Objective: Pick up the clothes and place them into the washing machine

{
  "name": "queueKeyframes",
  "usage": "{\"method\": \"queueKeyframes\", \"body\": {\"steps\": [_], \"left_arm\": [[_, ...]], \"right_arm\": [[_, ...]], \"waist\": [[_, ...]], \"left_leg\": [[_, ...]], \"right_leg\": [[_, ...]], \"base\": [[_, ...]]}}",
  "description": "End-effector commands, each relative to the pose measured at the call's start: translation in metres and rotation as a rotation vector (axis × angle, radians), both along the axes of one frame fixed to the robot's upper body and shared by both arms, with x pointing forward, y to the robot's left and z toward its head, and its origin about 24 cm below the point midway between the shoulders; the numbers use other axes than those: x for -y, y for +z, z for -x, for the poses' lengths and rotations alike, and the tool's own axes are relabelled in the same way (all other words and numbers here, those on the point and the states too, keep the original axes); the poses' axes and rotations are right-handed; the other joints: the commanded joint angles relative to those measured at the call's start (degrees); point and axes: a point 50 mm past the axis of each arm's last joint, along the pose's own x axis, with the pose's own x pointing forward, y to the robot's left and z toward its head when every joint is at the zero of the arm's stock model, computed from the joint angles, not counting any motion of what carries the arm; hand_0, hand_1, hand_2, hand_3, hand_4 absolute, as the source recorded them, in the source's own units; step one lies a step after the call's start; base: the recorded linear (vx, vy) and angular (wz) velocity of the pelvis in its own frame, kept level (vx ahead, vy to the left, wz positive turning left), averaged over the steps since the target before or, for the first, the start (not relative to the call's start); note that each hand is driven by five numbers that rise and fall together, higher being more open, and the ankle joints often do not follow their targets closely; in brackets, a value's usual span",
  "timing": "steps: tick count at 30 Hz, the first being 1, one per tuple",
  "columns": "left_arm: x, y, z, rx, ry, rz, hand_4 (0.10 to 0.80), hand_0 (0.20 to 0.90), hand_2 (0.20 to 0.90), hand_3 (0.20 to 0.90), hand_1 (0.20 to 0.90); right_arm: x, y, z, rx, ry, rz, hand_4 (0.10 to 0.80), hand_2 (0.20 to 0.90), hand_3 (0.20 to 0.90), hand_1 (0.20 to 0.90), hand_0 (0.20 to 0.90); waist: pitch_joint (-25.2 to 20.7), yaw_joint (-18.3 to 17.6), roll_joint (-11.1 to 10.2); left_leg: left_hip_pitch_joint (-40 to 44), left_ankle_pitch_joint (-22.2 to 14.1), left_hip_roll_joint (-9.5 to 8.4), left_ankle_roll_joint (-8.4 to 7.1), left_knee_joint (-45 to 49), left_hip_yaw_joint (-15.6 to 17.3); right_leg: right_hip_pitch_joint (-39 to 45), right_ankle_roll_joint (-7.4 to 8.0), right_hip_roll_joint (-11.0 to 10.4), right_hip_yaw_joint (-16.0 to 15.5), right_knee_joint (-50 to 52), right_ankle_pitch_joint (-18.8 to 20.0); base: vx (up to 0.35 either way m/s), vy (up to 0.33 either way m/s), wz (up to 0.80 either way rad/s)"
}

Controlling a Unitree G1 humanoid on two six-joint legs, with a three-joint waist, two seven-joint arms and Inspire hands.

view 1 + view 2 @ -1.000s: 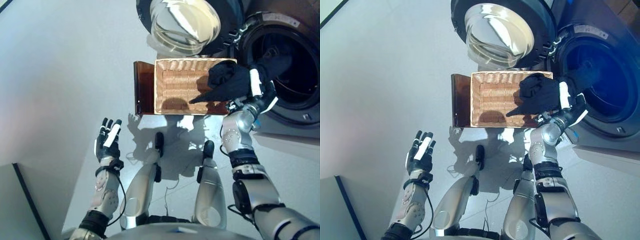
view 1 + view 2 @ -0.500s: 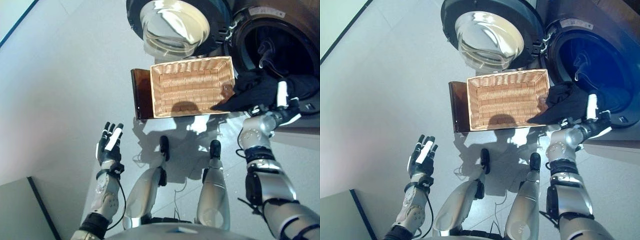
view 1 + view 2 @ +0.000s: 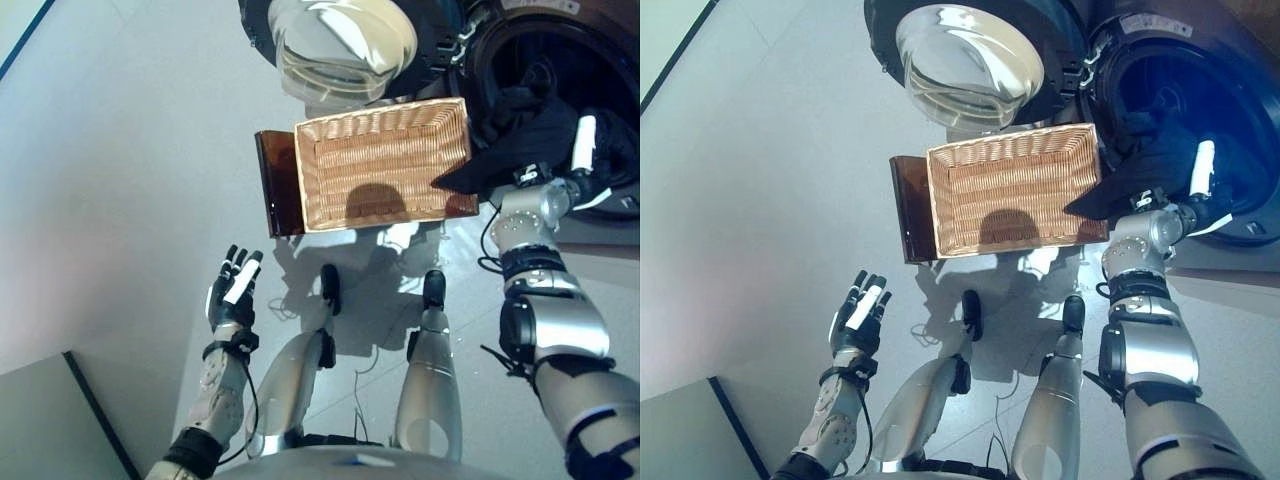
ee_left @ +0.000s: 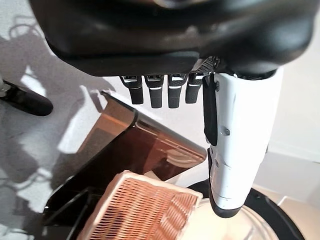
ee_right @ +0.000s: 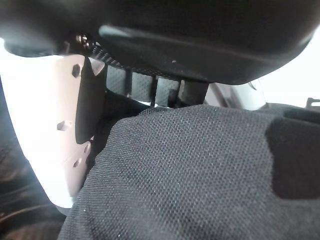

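Pale grey floor (image 3: pixel 120 150) under you, with a rectangular woven wicker basket (image 3: pixel 385 165) on a dark brown stand (image 3: pixel 275 185) before the dark front-loading washing machine (image 3: pixel 1200 60), its round glass door (image 3: pixel 345 40) swung wide. Your right hand (image 3: pixel 580 165) reaches up to the drum's mouth, fingers and white-covered thumb pinching the black cloth garment (image 3: pixel 520 135), which hangs at the opening's rim. Your left hand (image 3: pixel 233 290) is raised low over the floor, fingers straight, holding nothing.

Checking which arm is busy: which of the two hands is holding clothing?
The right hand, closed on the black garment at the washing machine's opening; the left hand hangs open, empty.
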Motion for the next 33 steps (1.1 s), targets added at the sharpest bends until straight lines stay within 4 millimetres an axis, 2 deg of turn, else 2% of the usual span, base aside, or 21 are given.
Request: {"method": "queueKeyframes", "body": {"steps": [1, 8, 12, 13, 15, 17, 20, 23, 33], "left_arm": [[-0.001, 0.020, -0.009, 0.125, 0.029, 0.019, 0.800, 0.900, 0.900, 0.900, 0.900], [0.004, 0.028, -0.013, 0.162, 0.000, 0.025, 0.800, 0.900, 0.900, 0.900, 0.900], [0.006, 0.032, -0.015, 0.184, -0.013, 0.033, 0.800, 0.900, 0.900, 0.900, 0.900], [0.007, 0.035, -0.015, 0.198, -0.019, 0.039, 0.800, 0.900, 0.900, 0.900, 0.900], [0.010, 0.037, -0.015, 0.205, -0.026, 0.045, 0.800, 0.900, 0.900, 0.900, 0.900], [0.012, 0.041, -0.016, 0.225, -0.045, 0.043, 0.800, 0.900, 0.900, 0.900, 0.900], [0.014, 0.045, -0.017, 0.244, -0.056, 0.049, 0.800, 0.900, 0.900, 0.900, 0.900], [0.019, 0.052, -0.017, 0.277, -0.077, 0.068, 0.800, 0.900, 0.900, 0.900, 0.900], [0.024, 0.063, -0.021, 0.324, -0.093, 0.073, 0.800, 0.900, 0.900, 0.900, 0.900]], "right_arm": [[0.035, 0.122, 0.018, 0.272, -0.092, 0.303, 0.300, 0.200, 0.200, 0.200, 0.200], [0.031, 0.155, 0.019, 0.343, -0.085, 0.304, 0.300, 0.200, 0.200, 0.200, 0.200], [0.030, 0.173, 0.021, 0.394, -0.084, 0.290, 0.300, 0.200, 0.200, 0.200, 0.200], [0.032, 0.182, 0.026, 0.448, -0.096, 0.256, 0.300, 0.200, 0.200, 0.200, 0.200], [0.034, 0.186, 0.028, 0.467, -0.102, 0.240, 0.300, 0.200, 0.200, 0.200, 0.200], [0.040, 0.199, 0.035, 0.493, -0.124, 0.233, 0.300, 0.200, 0.200, 0.200, 0.200], [0.047, 0.207, 0.042, 0.493, -0.147, 0.241, 0.300, 0.200, 0.200, 0.200, 0.200], [0.057, 0.225, 0.057, 0.544, -0.186, 0.239, 0.300, 0.200, 0.200, 0.200, 0.200], [0.072, 0.259, 0.091, 0.641, -0.279, 0.258, 0.300, 0.200, 0.200, 0.200, 0.200]], "waist": [[-1.4, 0.5, 4.6], [-1.6, 1.7, 5.4], [-1.3, 2.2, 6.3], [-1.0, 2.5, 7.0], [-1.1, 2.7, 7.4], [-0.7, 3.3, 8.7], [-0.6, 3.7, 9.5], [-0.3, 4.5, 10.9], [0.4, 4.6, 11.8]], "left_leg": [[-1.8, -4.0, -1.25, -4.54, 4.5, -1.0], [-2.6, -3.9, -1.35, -4.65, 4.3, -1.3], [-3.4, -3.7, -1.50, -4.73, 4.6, -1.3], [-3.6, -3.7, -1.82, -4.74, 4.5, -1.4], [-3.9, -3.9, -2.06, -4.80, 4.5, -1.3], [-4.8, -3.6, -2.28, -4.92, 4.4, -1.3], [-5.8, -3.4, -2.48, -4.98, 4.5, -1.3], [-7.5, -3.1, -2.78, -5.14, 4.8, -1.3], [-13.0, -3.3, -3.31, -5.74, 7.5, -0.4]], "right_leg": [[-2.0, -3.44, 1.1, -1.9, 6.3, -6.0], [-3.4, -3.61, 1.0, -2.2, 7.6, -6.6], [-4.8, -3.68, 0.7, -2.0, 8.6, -6.9], [-5.4, -3.66, 0.5, -1.8, 9.2, -7.4], [-6.0, -3.64, 0.3, -1.6, 10.0, -8.2], [-7.8, -3.67, 0.0, -1.1, 11.3, -8.6], [-9.6, -3.75, -0.1, -0.7, 12.6, -9.0], [-12.3, -3.72, -0.6, -0.3, 14.7, -10.0], [-18.7, -4.11, -0.7, 1.9, 19.0, -11.3]], "base": [[0.000, 0.000, 0.00], [0.007, -0.008, 0.02], [0.000, 0.000, 0.00], [-0.002, 0.000, 0.06], [0.014, -0.001, 0.09], [-0.016, -0.009, 0.07], [-0.032, -0.015, 0.11], [-0.017, -0.013, 0.13], [-0.016, -0.016, 0.08]]}}
